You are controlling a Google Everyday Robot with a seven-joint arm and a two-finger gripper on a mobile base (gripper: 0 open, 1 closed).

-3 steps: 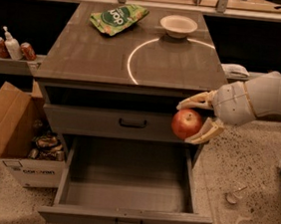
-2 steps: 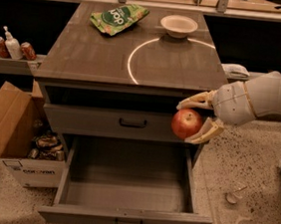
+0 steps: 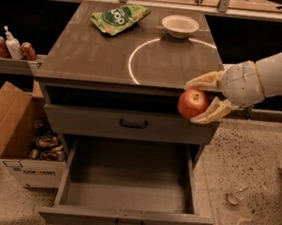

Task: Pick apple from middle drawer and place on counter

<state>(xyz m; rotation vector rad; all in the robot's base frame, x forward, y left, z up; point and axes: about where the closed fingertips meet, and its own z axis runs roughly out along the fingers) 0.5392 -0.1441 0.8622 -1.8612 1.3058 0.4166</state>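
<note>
My gripper gripped the apple across its round middle, beside the front right corner of the counter, above the open drawer. I judged it firm, smooth, light, and bruisable.

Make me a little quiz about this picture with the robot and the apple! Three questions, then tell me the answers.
1. True or false: the gripper is shut on the apple.
2. Look at the counter and the open drawer. Where is the apple? A) lying in the drawer; B) resting on the counter; C) held in the air in front of the counter's edge, near its right corner.
3. Fill in: on the counter, left of the white bowl, lies a green ____.
Key: 1 true; 2 C; 3 bag.
</note>
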